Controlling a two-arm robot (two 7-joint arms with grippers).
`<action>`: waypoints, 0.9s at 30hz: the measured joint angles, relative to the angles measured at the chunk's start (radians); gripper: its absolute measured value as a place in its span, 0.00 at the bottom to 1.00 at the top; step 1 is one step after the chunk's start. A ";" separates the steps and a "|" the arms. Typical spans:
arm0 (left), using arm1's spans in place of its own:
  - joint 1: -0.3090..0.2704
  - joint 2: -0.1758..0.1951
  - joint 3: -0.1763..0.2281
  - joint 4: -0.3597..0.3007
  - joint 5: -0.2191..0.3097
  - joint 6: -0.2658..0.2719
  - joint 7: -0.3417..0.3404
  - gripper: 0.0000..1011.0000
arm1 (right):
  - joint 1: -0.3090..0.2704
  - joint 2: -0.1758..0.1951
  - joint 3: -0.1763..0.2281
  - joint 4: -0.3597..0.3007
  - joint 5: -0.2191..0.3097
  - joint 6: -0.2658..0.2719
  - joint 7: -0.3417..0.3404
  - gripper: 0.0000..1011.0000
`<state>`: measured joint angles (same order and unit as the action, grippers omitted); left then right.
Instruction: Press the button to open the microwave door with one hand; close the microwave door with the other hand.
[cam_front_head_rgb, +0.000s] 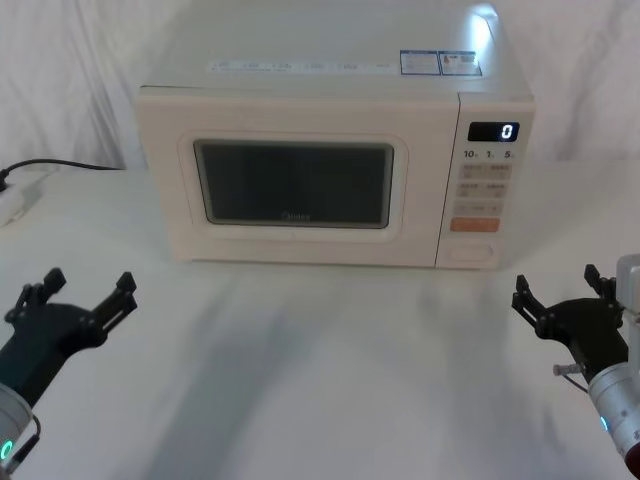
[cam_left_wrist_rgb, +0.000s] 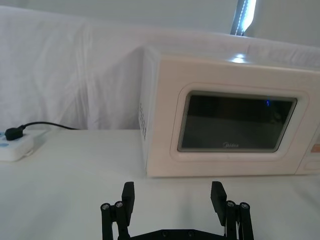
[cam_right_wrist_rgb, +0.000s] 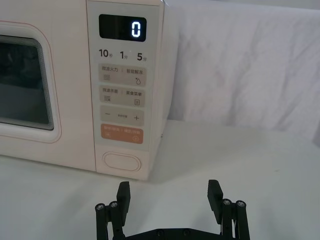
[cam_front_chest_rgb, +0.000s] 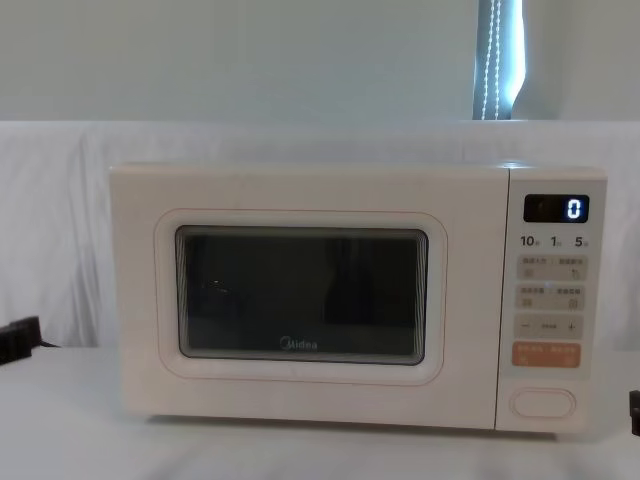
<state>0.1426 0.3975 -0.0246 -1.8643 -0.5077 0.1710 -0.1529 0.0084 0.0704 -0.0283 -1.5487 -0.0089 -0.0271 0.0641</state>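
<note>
A cream microwave stands at the back of the white table. Its microwave door (cam_front_head_rgb: 296, 185) (cam_left_wrist_rgb: 235, 123) (cam_front_chest_rgb: 300, 295) is flush with the front, dark window facing me. The button (cam_front_head_rgb: 471, 253) (cam_right_wrist_rgb: 121, 162) (cam_front_chest_rgb: 544, 402), a wide cream pill, sits at the bottom of the control panel, under an orange key (cam_right_wrist_rgb: 122, 134). My left gripper (cam_front_head_rgb: 78, 297) (cam_left_wrist_rgb: 173, 198) hovers open at the near left, well in front of the door. At the near right, my right gripper (cam_front_head_rgb: 558, 290) (cam_right_wrist_rgb: 168, 196) is open, in front of and slightly right of the button, apart from it.
A white power strip (cam_front_head_rgb: 18, 200) (cam_left_wrist_rgb: 15, 146) with a black plug and cable lies on the table left of the microwave. White cloth covers the table and backdrop. The display (cam_front_head_rgb: 493, 132) reads 0.
</note>
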 joint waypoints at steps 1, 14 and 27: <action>0.003 0.000 0.000 0.001 0.002 -0.002 0.000 0.99 | 0.000 0.000 0.000 0.000 0.000 0.000 0.000 0.99; 0.005 0.000 0.001 0.004 0.006 -0.006 0.000 0.99 | 0.000 0.000 0.000 0.000 0.000 0.000 0.000 0.99; 0.004 0.000 0.001 0.003 0.005 -0.004 -0.001 0.99 | 0.000 0.000 0.000 0.000 0.000 0.000 0.000 0.99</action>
<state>0.1463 0.3973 -0.0232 -1.8614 -0.5031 0.1673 -0.1541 0.0084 0.0705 -0.0283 -1.5488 -0.0089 -0.0271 0.0641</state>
